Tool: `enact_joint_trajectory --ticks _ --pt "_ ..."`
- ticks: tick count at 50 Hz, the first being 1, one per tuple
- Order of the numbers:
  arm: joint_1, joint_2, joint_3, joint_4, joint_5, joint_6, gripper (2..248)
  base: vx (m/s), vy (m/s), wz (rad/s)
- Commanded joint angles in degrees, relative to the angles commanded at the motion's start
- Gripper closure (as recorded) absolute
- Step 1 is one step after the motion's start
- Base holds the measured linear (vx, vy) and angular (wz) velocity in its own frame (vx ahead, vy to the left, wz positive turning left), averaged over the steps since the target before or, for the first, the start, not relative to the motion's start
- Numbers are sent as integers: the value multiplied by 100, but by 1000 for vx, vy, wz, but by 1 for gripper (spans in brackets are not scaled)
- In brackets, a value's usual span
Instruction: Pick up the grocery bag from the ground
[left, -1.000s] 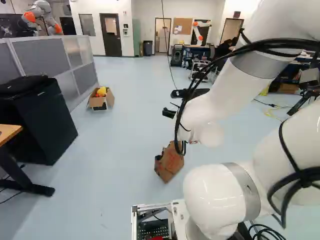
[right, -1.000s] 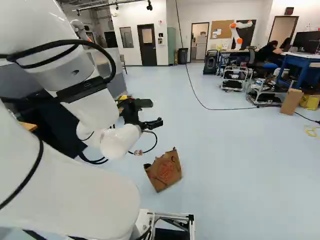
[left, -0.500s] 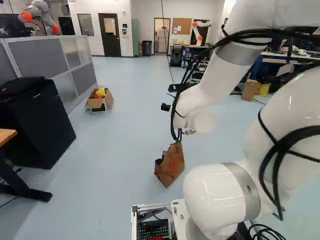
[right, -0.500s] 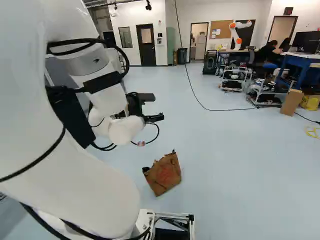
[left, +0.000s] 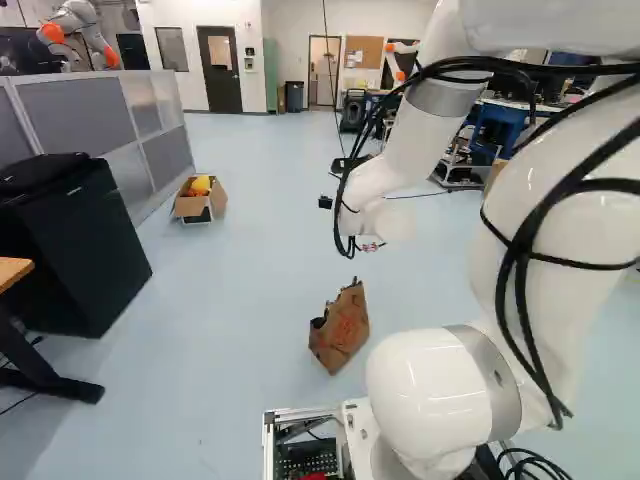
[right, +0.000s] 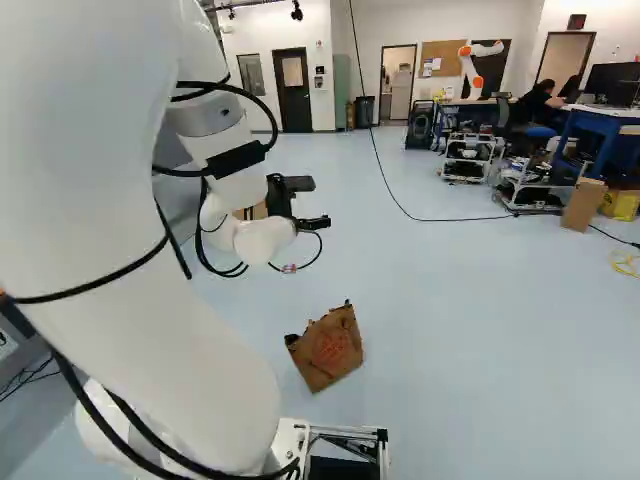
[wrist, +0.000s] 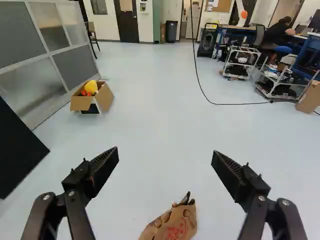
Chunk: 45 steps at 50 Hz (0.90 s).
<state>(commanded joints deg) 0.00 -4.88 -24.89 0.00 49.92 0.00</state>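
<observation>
The claw (wrist: 165, 155) stands spread wide, holding nothing; coming down crooked, it could knock the near paper bag (right: 328, 350) over.

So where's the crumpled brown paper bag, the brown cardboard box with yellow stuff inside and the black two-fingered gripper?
Paper bag (right: 328, 352): right base view, on its printed side.
Cardboard box (wrist: 104, 98): wrist view, on its side wall.
Gripper (wrist: 165, 155): wrist view, midway between its fingertips.

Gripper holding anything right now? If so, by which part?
Nothing held. The fingers stand wide apart; the paper bag is on the floor, untouched.
</observation>
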Motion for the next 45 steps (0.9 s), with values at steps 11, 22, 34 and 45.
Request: enact_joint_trajectory --ticks 11,22,34,45 --pt "0 -499 -548 0 -252 0 3 0 0 0" --pt "0 -907 -1000 0 -971 0 3 0 0 0" --pt "0 -1281 -1155 0 -1888 0 3 0 0 0" --pt "0 -1687 -1304 0 -2586 0 3 0 0 0"
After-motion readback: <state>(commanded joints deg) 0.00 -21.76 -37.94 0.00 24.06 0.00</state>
